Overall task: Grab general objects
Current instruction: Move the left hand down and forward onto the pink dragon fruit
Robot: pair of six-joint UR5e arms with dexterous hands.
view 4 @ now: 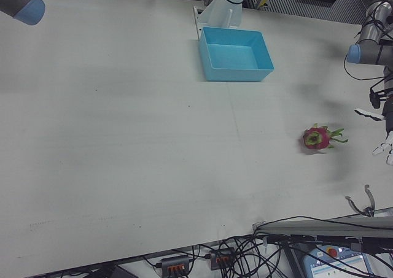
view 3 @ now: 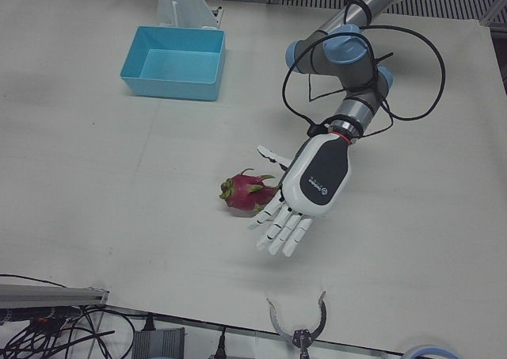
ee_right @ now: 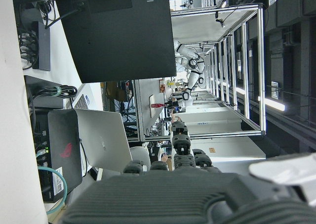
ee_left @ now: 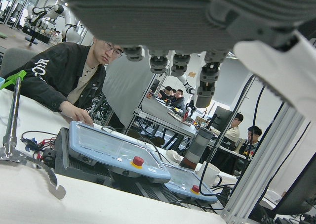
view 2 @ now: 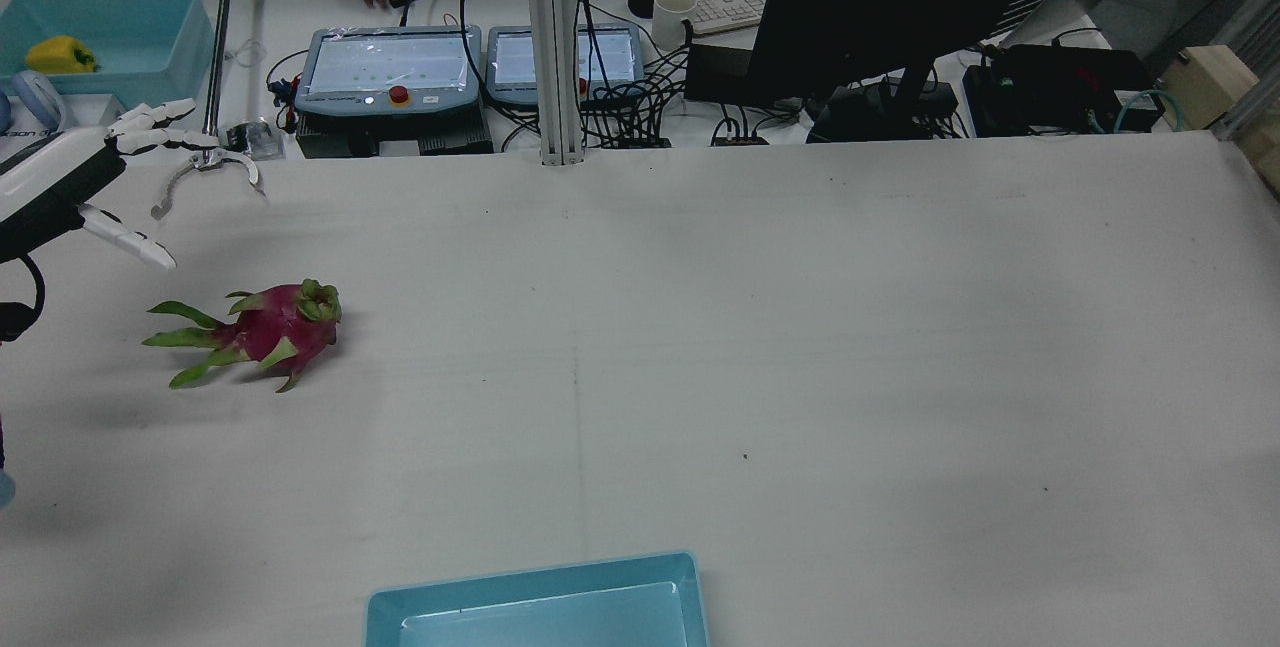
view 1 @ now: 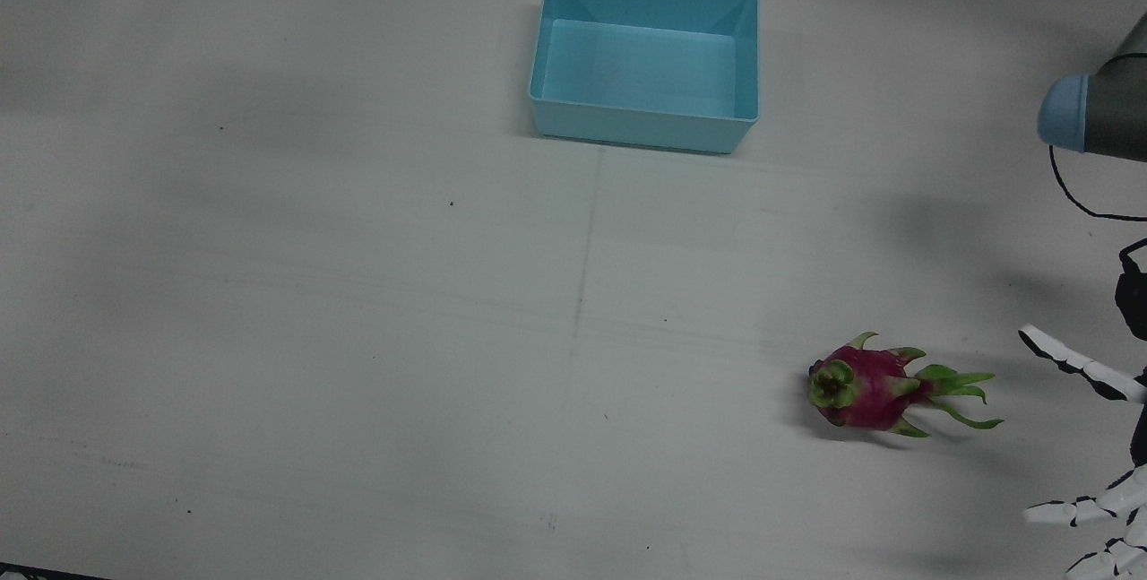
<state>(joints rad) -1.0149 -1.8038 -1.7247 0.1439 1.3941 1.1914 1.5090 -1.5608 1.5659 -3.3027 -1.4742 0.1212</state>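
Observation:
A pink dragon fruit (view 1: 865, 387) with green leafy tips lies on its side on the white table; it also shows in the rear view (view 2: 275, 327), the left-front view (view 3: 244, 192) and the right-front view (view 4: 316, 138). My left hand (view 3: 313, 186) is open, palm down, fingers spread. It hovers just beside the fruit's leafy end and does not touch it; it also shows in the rear view (view 2: 60, 189) and at the front view's right edge (view 1: 1098, 374). My right hand (ee_right: 180, 150) shows only in its own view, fingers extended, holding nothing.
A light blue bin (view 1: 645, 127) stands empty near the robot's pedestals, also seen in the left-front view (view 3: 170, 85). A metal claw tool (view 2: 210, 165) lies at the table's far edge. Teach pendants (view 2: 390, 67) and cables sit beyond that edge.

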